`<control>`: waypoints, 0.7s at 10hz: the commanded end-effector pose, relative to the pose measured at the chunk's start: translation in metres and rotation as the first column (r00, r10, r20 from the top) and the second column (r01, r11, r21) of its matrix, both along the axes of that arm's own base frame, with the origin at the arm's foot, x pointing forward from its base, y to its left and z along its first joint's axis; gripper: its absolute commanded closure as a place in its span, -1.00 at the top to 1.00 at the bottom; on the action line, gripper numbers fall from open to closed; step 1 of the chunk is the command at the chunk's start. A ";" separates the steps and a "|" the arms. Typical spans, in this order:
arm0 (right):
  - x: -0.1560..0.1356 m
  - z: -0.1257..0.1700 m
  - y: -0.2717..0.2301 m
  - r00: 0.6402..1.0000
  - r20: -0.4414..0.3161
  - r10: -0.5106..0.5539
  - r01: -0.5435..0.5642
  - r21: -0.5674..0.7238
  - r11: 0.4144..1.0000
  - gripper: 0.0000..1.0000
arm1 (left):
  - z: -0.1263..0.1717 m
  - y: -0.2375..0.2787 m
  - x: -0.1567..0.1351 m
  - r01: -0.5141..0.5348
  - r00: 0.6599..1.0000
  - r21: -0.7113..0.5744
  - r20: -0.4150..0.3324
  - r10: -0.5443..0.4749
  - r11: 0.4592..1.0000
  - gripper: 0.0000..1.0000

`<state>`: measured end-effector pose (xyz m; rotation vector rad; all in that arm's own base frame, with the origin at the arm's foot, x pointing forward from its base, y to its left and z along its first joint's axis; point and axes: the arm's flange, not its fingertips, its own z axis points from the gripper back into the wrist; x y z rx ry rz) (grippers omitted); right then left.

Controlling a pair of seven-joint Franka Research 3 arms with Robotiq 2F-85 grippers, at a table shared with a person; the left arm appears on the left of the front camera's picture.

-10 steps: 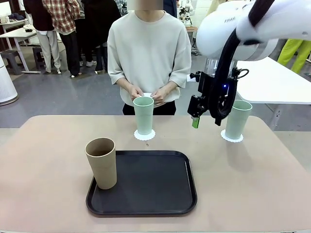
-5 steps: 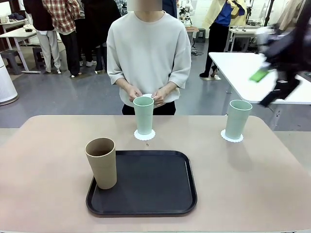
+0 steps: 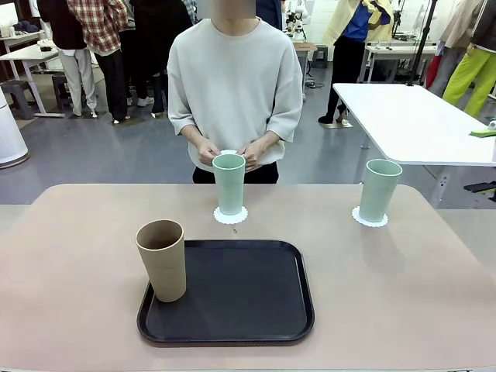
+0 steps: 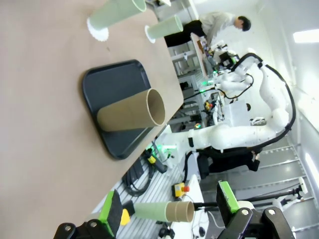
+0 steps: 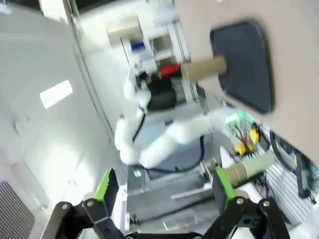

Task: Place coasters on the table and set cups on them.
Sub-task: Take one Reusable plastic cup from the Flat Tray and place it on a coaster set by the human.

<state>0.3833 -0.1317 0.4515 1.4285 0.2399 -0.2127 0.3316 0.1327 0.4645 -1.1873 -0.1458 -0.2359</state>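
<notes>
Now, in the front view, the table (image 3: pixel 70 256) filled the lower half of the frame, with a black tray (image 3: pixel 232 294) at lower centre. A tan cup (image 3: pixel 162 260) stood upright on the tray's left edge. Above the tray, a mint cup (image 3: pixel 229 184) stood on a coaster (image 3: pixel 230 216) near the table's far edge. A second mint cup (image 3: pixel 379 190) stood on its own coaster (image 3: pixel 370 219) at right of centre, well apart from the first. Behind the middle cup a person (image 3: pixel 235 85) stood at the far side, both hands (image 3: pixel 232 149) held together just above that cup's rim, holding something small and white; whether it was the third coaster I could not tell.

In the left wrist view, the left gripper (image 4: pixel 169 207) sat at the bottom edge with its green pads spread wide and nothing between them. The table ran tilted across the left of that frame, the tan cup at centre on the tray, both mint cups at the top.

In the right wrist view, which was blurred, the right gripper (image 5: pixel 165 188) showed at the bottom edge, its pads likewise wide apart and empty. The tray and tan cup showed at upper right.
</notes>
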 end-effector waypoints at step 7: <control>0.015 -0.002 0.016 0.999 0.026 -0.044 0.046 -0.064 0.997 1.00 | 0.001 0.001 -0.002 0.000 1.000 -0.013 0.008 0.000 1.000 1.00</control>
